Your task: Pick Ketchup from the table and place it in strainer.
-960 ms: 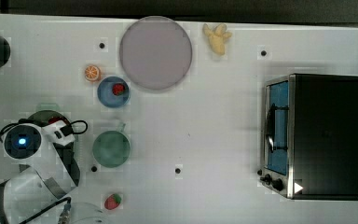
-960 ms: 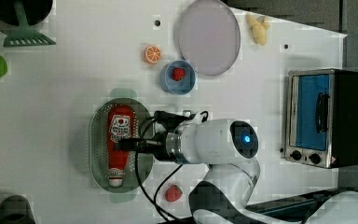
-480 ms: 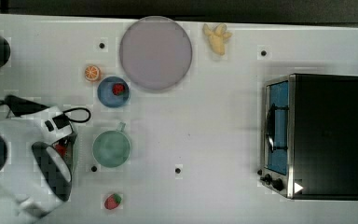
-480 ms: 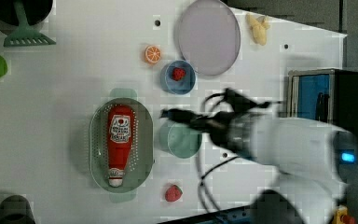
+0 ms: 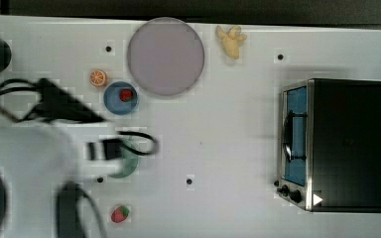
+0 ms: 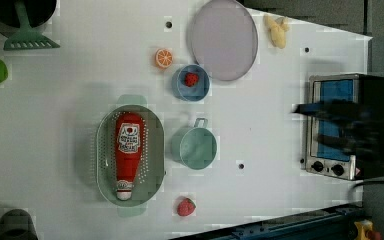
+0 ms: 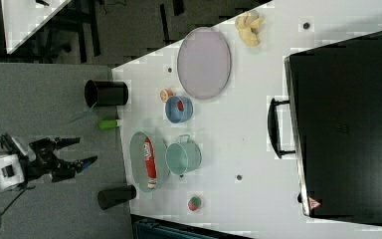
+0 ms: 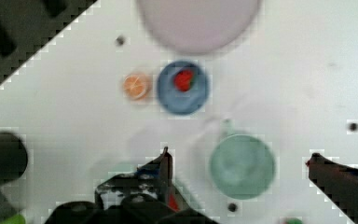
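Observation:
The red ketchup bottle (image 6: 128, 152) lies lengthwise inside the pale mint strainer (image 6: 103, 131), cap toward the table's near edge in the left view; it also lies there in the right view, ketchup (image 7: 148, 158) in the strainer (image 7: 138, 144). My gripper (image 7: 81, 152) hangs open and empty, well away from the strainer toward the right view's left. In the wrist view the gripper (image 8: 240, 161) is spread wide, with the round green cup (image 8: 242, 165) seen between its fingers far below. In the top view my blurred arm covers the strainer.
A green cup (image 6: 196, 146) stands beside the strainer. A blue bowl with a strawberry (image 6: 191, 82), an orange slice (image 6: 163, 58), a lilac plate (image 6: 223, 39), bananas (image 6: 277, 31), a loose strawberry (image 6: 186, 206) and a toaster oven (image 5: 340, 144) share the table.
My arm has swung away from the strainer, toward the left view's right, and now blurs over the oven there. The ketchup has stayed in the strainer. The fingers have stayed open.

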